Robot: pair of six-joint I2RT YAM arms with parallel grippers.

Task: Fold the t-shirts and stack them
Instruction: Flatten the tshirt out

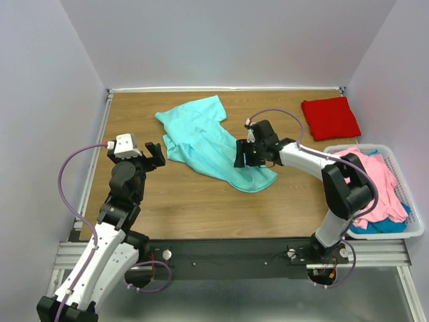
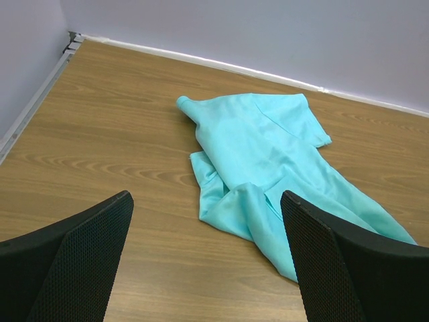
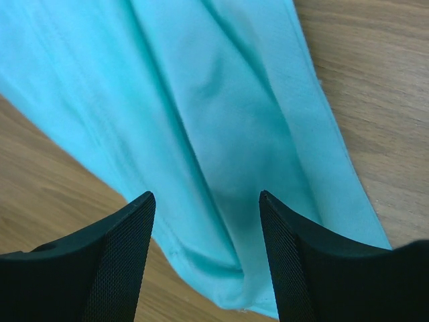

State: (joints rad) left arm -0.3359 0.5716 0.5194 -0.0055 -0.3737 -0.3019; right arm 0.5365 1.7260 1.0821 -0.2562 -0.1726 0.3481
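Brown wooden table (image 1: 181, 208) sits in a little booth with pale walls (image 1: 221, 40). The left pincer (image 2: 206, 198) is wide open and holds nothing. It hangs over bare wood. The aqua-teal shirt (image 2: 268, 168) lies crumpled just in front of this pincer and a bit to its right, not touching it. Its far end reaches toward the back wall.

The right pincer (image 3: 206, 196) is open too. Its two black fingers (image 3: 114, 261) point down at the same aqua-teal shirt, near the shirt's end closest to the arms. A soft ridge of cloth runs between the fingers. I cannot tell if the fingers touch the cloth. Wood shows on both sides of the pincer, past the cloth's edges.

The red shirt (image 1: 330, 117) lies folded in a neat square, farther back and to the right of the right pincer, near the far corner. It is apart from the aqua-teal one. The white basket (image 1: 402, 236) sits to the right of the right pincer, close to that arm's elbow. The pink shirt (image 1: 375, 191) is heaped in it, and the blue-teal shirt (image 1: 385, 227) peeks out under the pink one at the near side.
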